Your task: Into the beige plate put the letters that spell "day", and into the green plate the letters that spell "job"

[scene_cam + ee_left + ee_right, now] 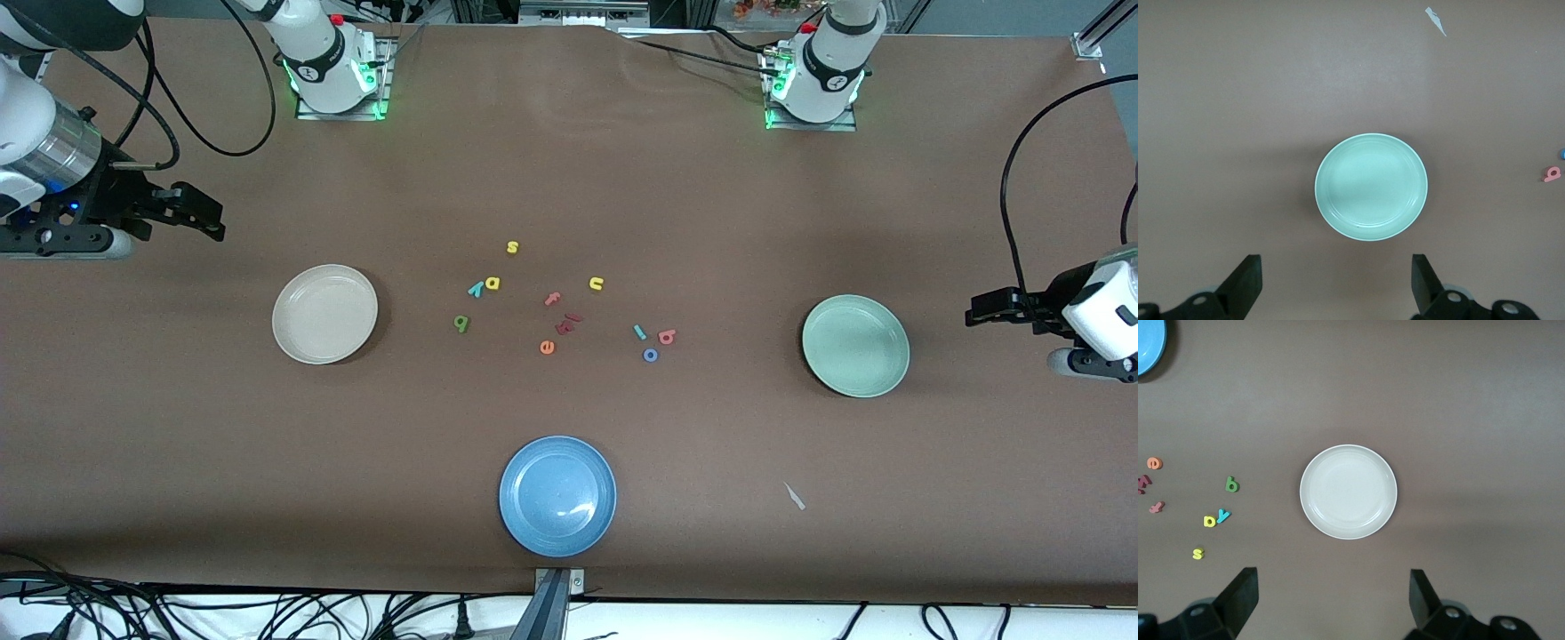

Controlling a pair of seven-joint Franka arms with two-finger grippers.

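About a dozen tiny foam letters (489, 284) mid-surface between beige plate (324, 314) and green plate (855, 346): light, soft, flat; best pinched across edges. Left pincer (978, 313), right pincer (206, 218) agape, waiting.

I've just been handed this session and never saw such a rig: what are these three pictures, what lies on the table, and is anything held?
Two robot arms work at a brown table. The big picture looks down from a high camera facing them; the other two come from cameras on each wrist.

The left gripper waits open above the table beside the green plate, and the right gripper waits open beside the beige plate. Neither holds anything.

Small foam letters lie scattered between the plates: the green d, yellow a and teal y toward the beige plate; the teal j, blue o and pink-red b toward the green one. A blue plate sits nearest the front camera. All three plates are empty.
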